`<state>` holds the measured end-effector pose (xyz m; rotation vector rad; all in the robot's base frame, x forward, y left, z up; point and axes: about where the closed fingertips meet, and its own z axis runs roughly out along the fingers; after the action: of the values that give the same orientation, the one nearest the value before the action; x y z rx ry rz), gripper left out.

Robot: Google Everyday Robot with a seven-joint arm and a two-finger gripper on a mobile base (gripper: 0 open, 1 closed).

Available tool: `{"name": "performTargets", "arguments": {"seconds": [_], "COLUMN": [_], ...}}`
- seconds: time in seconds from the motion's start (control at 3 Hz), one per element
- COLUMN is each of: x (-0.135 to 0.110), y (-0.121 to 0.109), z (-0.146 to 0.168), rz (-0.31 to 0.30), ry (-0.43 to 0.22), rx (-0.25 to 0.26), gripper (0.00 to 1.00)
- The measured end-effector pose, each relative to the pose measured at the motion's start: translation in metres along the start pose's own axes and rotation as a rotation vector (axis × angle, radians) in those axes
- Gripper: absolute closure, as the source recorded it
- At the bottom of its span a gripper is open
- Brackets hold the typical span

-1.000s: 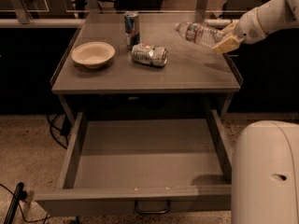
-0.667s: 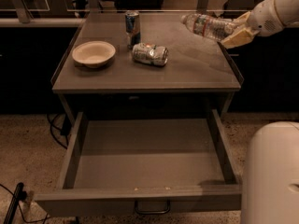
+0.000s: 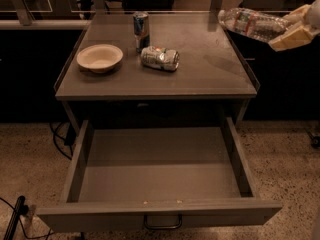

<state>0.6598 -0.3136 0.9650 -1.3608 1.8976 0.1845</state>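
Note:
A clear plastic water bottle (image 3: 252, 24) hangs on its side in the air, past the right edge of the grey table (image 3: 210, 79). My gripper (image 3: 292, 26) is shut on its base end at the far right of the view, with pale fingers (image 3: 289, 38) above and below it. On the tabletop a silver can (image 3: 160, 58) lies on its side, an upright blue can (image 3: 141, 30) stands behind it, and a cream bowl (image 3: 99, 57) rests at the left.
Below the tabletop the drawer (image 3: 160, 214) is pulled fully out with nothing visible inside; its handle faces me. A cable and a dark pole lie on the speckled floor at the lower left. Dark furniture stands behind the table.
My gripper has lifted the water bottle up and to the right, away from the tabletop's right rear corner. The white robot body at the lower right has left the view.

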Motion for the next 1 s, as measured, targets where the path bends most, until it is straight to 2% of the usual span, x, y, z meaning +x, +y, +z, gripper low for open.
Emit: {"name": "performTargets", "arguments": {"seconds": [0.33,0.67,1.0], "x": [0.003,0.013,0.013], "y": [0.022,0.037,0.037], "z": [-0.053,-0.047,-0.045], "rz": [-0.001,0.021,0.021], "ry": [-0.007,0.006,0.006], "rx": [0.076,0.05,0.046], "gripper": [1.0,1.0,1.0]}}
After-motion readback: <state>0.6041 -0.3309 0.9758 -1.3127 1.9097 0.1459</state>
